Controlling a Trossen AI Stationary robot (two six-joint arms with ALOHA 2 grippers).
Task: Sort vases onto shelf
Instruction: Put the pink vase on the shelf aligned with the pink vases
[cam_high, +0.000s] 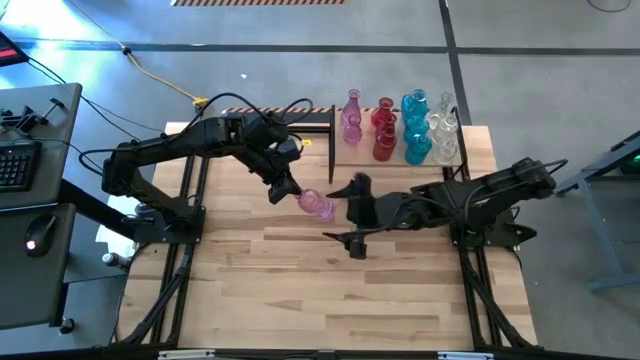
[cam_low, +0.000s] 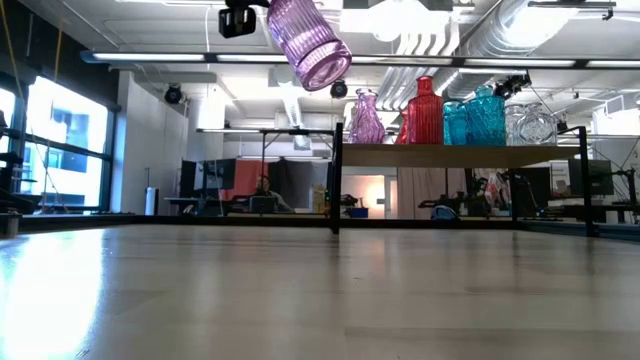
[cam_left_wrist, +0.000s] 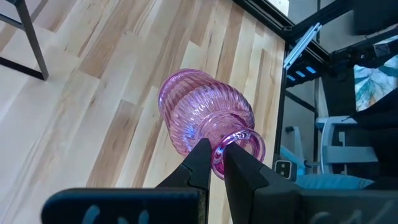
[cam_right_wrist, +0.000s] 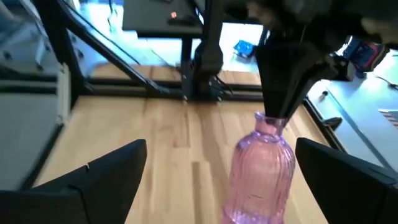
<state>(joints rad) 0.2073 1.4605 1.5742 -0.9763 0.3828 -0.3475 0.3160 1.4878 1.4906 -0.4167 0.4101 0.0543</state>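
Note:
A ribbed pink glass vase hangs tilted in the air above the table's middle, held by my left gripper, which is shut on it. In the low view the vase is well above the tabletop. My right gripper is open just right of the vase. In the right wrist view its two fingers stand on either side of the vase without touching it. The shelf is at the far right of the table. Pink, red, turquoise and clear vases stand on it in rows. My left gripper pinches the rim of the vase's mouth between its two fingers. One finger appears to sit inside the opening and the other outside the neck. The fingers slant down from above and from the table's left. The vase hangs clear, body tilted away.
The shelf stands raised on thin black legs, with open room under its board. The planked tabletop stretches toward the near edge. A desk with a keyboard is off the table's left side.

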